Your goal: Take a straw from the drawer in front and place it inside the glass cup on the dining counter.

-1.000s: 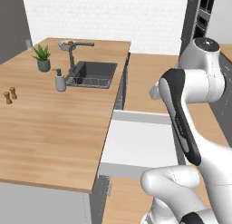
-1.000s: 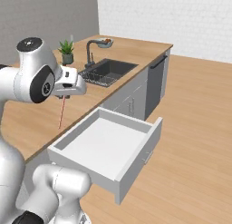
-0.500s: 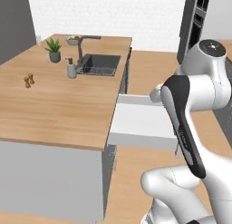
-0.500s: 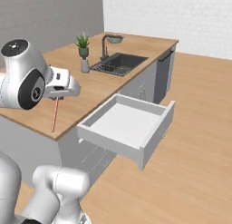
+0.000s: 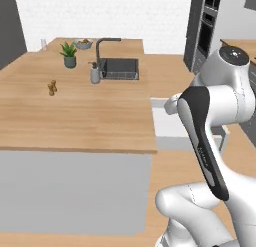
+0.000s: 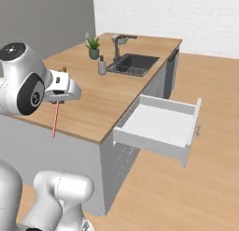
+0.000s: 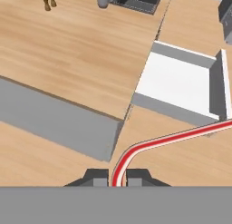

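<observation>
Above the near edge of the desk [image 6: 93, 108], the gripper [image 7: 117, 178] is clenched on the straw [image 6: 55, 119], which hangs straight down from it in the right base view. Left of the gripper on the desk stand two small brown shakers [image 5: 51, 87]; farther off are a potted plant [image 5: 69, 54], a soap bottle [image 5: 95, 74], the faucet [image 5: 102, 43] and sink [image 5: 120, 68]. To its right the drawer [image 6: 161, 127] stands pulled open.
</observation>
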